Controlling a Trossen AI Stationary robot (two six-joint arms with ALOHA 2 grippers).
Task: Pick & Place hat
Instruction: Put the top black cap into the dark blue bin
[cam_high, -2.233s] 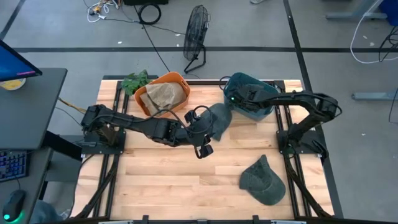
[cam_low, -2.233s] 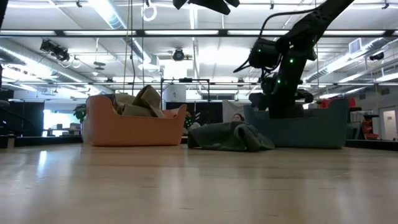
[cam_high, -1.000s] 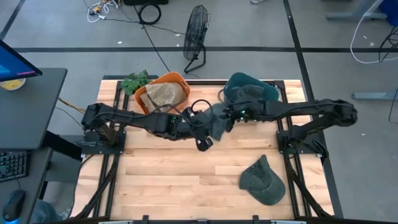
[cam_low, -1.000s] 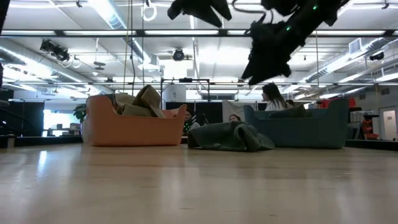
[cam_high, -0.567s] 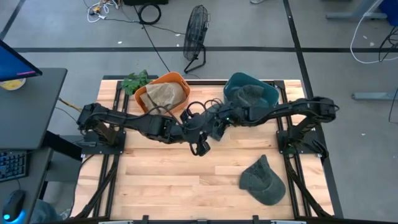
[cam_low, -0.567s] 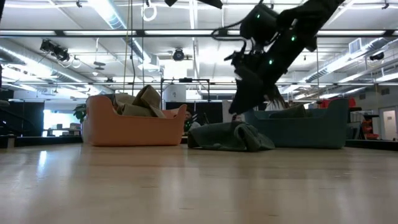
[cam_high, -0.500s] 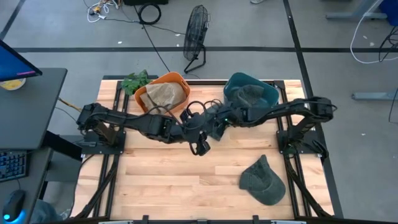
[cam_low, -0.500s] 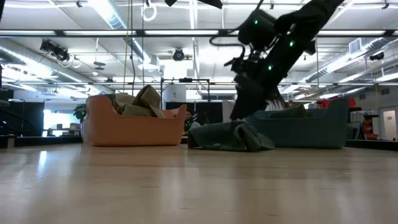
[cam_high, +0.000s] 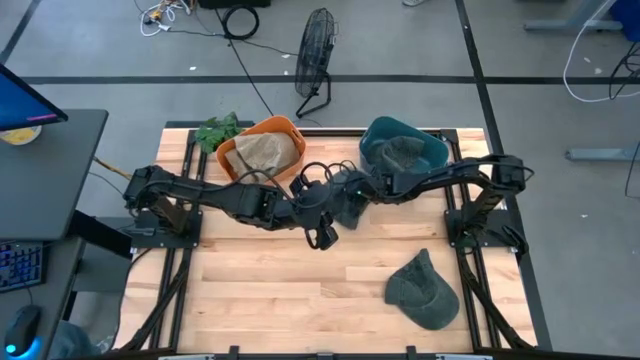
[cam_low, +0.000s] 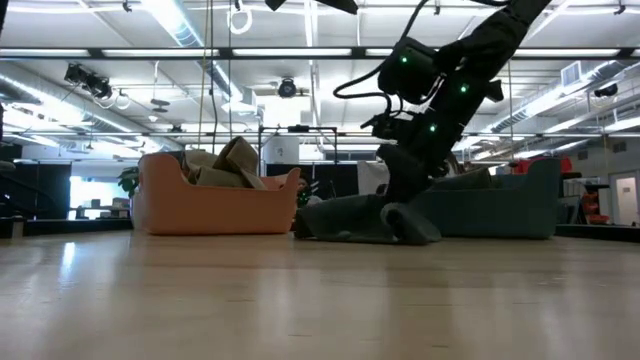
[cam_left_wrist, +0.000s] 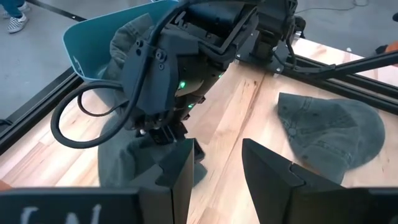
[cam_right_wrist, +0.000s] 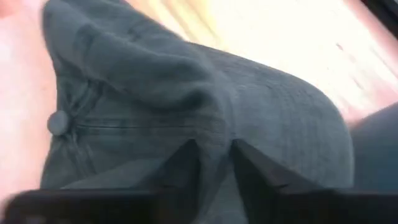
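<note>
Centrally, in the high view, both arms meet over a crumpled green hat (cam_high: 352, 203) lying on the wooden table (cam_high: 260, 280), just below and left of the teal bin (cam_high: 432, 150).

Right gripper (cam_right_wrist: 214, 163): down on this hat. The right wrist view shows its two dark fingers with a narrow gap between them, pressed into the cloth with a fold rising in the gap; the cap's top button (cam_right_wrist: 57, 122) sits left of centre. Whether the fold is actually pinched I cannot tell. In the low view the right arm (cam_low: 425, 100) slants down from the upper right onto the hat, which lies flat on the tabletop between the two bins.

Left gripper (cam_left_wrist: 214, 171): fingers apart, nothing between them, hovering just beside the hat; in the high view it lies slightly left of centre.

Other items:
- Teal bin, upper right of centre in the high view, holds another green hat (cam_high: 402, 150).
- Orange bin (cam_high: 247, 133), upper left of centre, holds tan cloth (cam_high: 262, 152).
- A second loose green cap (cam_high: 422, 290) lies at lower right, well apart from both grippers.
</note>
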